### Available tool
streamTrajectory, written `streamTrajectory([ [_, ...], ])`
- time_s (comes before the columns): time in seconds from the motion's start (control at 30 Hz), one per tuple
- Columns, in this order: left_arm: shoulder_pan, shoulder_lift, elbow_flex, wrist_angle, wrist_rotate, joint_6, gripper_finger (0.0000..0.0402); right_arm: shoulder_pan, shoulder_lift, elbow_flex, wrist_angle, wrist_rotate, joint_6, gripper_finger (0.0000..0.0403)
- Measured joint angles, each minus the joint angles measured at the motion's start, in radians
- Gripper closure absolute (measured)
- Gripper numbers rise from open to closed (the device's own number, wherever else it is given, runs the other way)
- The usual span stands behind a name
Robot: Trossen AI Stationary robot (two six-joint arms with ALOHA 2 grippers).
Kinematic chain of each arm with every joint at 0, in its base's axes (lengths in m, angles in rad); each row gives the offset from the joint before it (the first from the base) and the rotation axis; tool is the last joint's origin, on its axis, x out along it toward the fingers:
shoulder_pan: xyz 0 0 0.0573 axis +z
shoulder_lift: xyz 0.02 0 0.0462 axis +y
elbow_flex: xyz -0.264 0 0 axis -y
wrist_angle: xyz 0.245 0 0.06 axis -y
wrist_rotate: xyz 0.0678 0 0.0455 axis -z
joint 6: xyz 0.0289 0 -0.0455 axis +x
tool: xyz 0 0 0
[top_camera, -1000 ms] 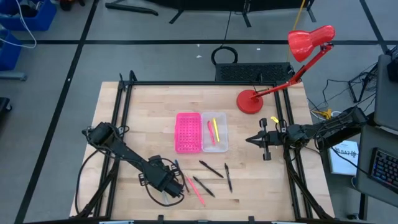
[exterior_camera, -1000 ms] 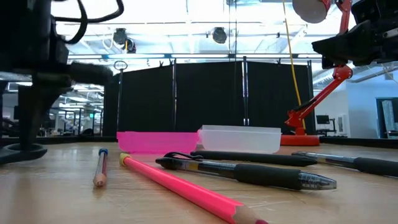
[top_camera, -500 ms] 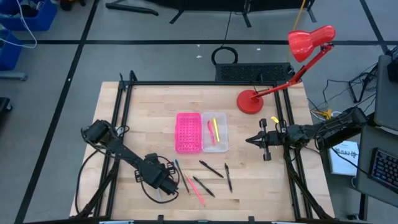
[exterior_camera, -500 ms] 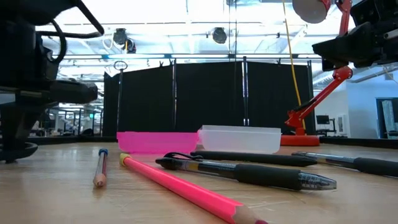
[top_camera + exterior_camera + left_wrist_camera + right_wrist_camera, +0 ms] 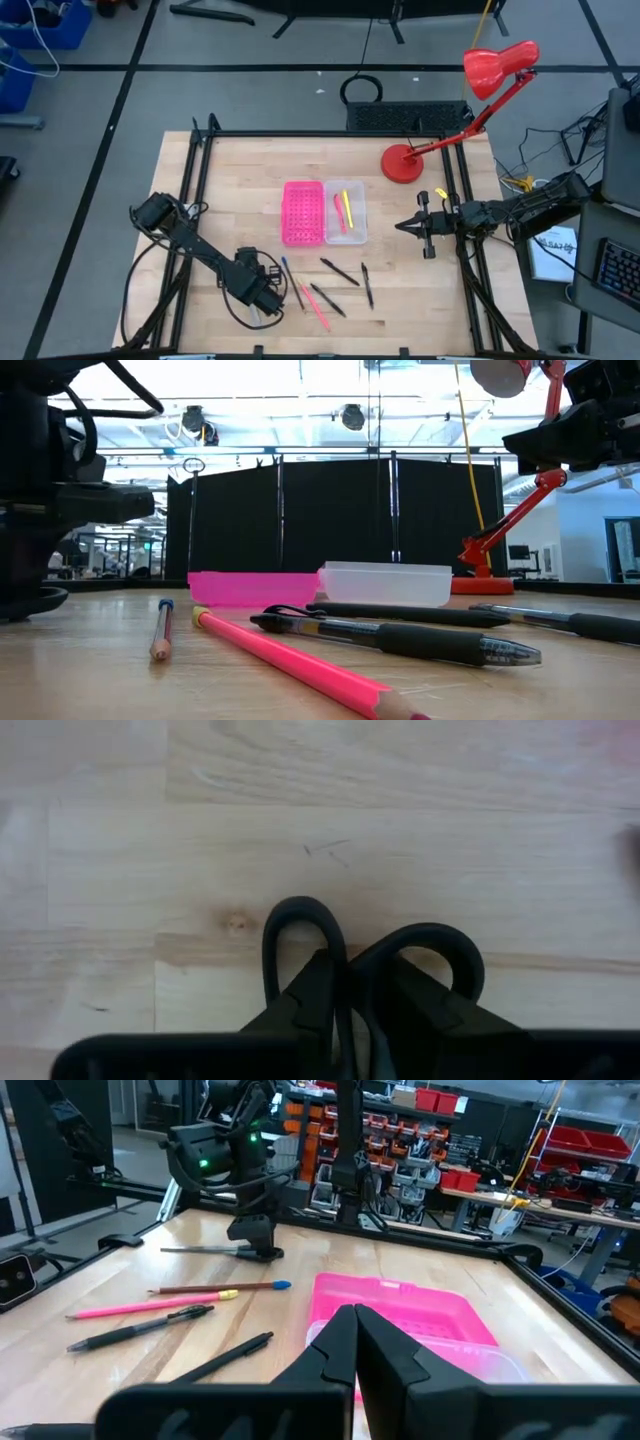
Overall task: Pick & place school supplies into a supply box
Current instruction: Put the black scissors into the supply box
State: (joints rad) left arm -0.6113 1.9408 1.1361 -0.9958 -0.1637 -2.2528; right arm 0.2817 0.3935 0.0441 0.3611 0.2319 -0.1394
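Pale butcher-block wood tops the bench [image 5: 220, 180] where two dark arms work among scattered school supplies.

At the centre, two shallow trays sit side by side and touching: one bright pink dotted tray [image 5: 303, 213] and, at its 3 o'clock side, one clear supply box [image 5: 346, 236]. Two pieces lie in the box, a yellow one [image 5: 348, 207] and a pink-red one [image 5: 337, 212].

Five pieces lie loose on the wood toward 6 o'clock, clear of both trays. They are one brown pencil [image 5: 200, 1290] with a blue end, one pink pencil [image 5: 290, 665] and three black pens [image 5: 340, 270] [image 5: 367, 285] [image 5: 327, 300]. The pencils and one pen lie close together; the other two pens lie just toward 3 o'clock of them.

At about 7 o'clock, just beside the brown pencil, the left gripper [image 5: 266, 296] is down low at the bench. Its jaws are pinching the one pair of scissors [image 5: 303, 904] just below the two black handle loops, which stick out past the fingertips [image 5: 305, 1005]. Whether the scissors are touching the wood or are raised off it cannot be told.

At 3 o'clock, near the bench edge and well apart from the supplies, the right gripper [image 5: 405, 226] hangs above the surface pointing toward the trays. Its jaws are pressed together with nothing between them.

One red desk lamp [image 5: 401, 163] has its base at 1 o'clock on the bench.
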Motion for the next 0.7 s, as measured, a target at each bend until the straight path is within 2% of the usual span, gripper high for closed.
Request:
streamTrajectory([
  [0.17,0.001,-0.019,0.025,-0.047,-0.029,0.037,0.0339,0.001,0.000,0.000,-0.002,0.000,0.016,0.0403],
  [0.33,0.007,-0.072,0.044,-0.073,-0.156,0.067,0.0339,0.001,0.000,0.000,-0.015,-0.001,0.022,0.0403],
  [0.53,0.016,-0.172,0.050,-0.075,-0.254,0.112,0.0339,0.001,0.000,0.000,-0.015,-0.001,0.022,0.0403],
  [0.7,0.096,-0.252,0.064,-0.014,-0.335,0.279,0.0339,0.001,0.000,0.000,-0.015,-0.001,0.015,0.0403],
])
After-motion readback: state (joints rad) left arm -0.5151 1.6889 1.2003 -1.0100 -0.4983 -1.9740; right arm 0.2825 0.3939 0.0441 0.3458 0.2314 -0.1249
